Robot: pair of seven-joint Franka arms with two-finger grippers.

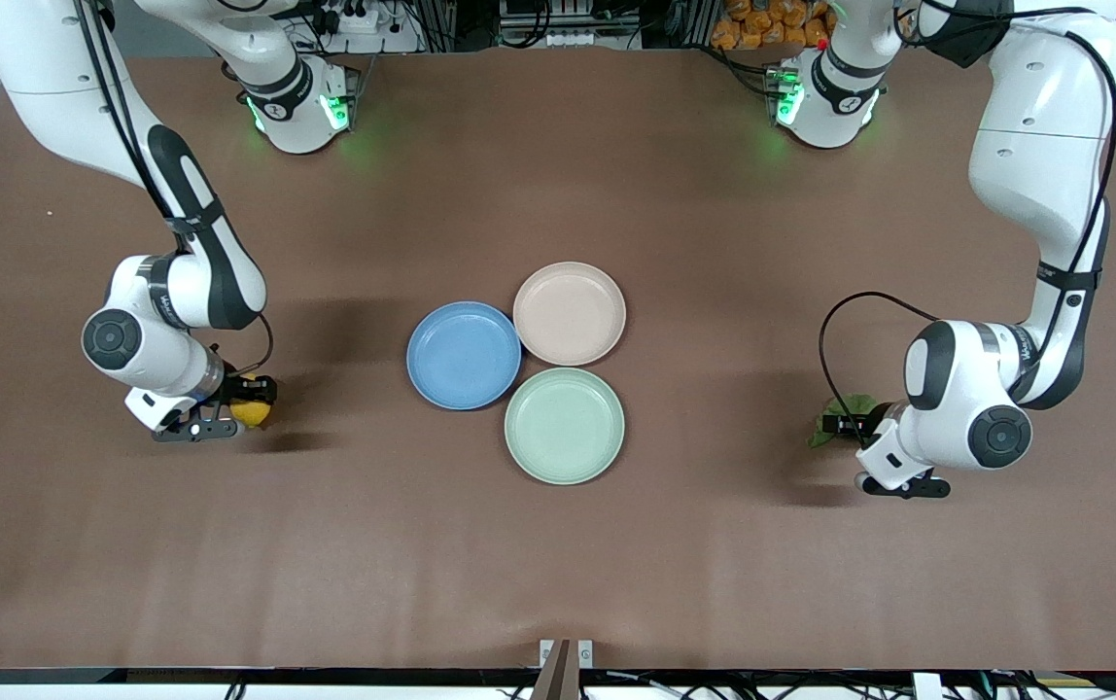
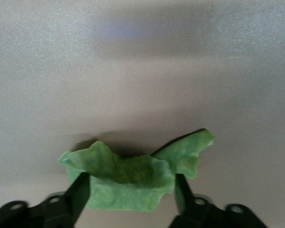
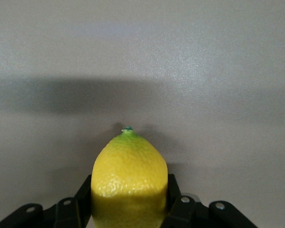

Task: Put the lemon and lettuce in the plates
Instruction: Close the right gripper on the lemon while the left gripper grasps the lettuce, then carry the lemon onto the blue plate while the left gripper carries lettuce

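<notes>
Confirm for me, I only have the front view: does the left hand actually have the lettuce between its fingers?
Observer: Yes. In the left wrist view the lettuce sits between the left hand's two fingers, which touch its sides.
Operator: And the right hand, is the lemon centred?
Observer: In the right wrist view the lemon fills the gap of the right hand, a finger against each side.
Operator: Which end of the lemon points out?
Observer: The end with a small green tip points away from the right hand, over bare table.
</notes>
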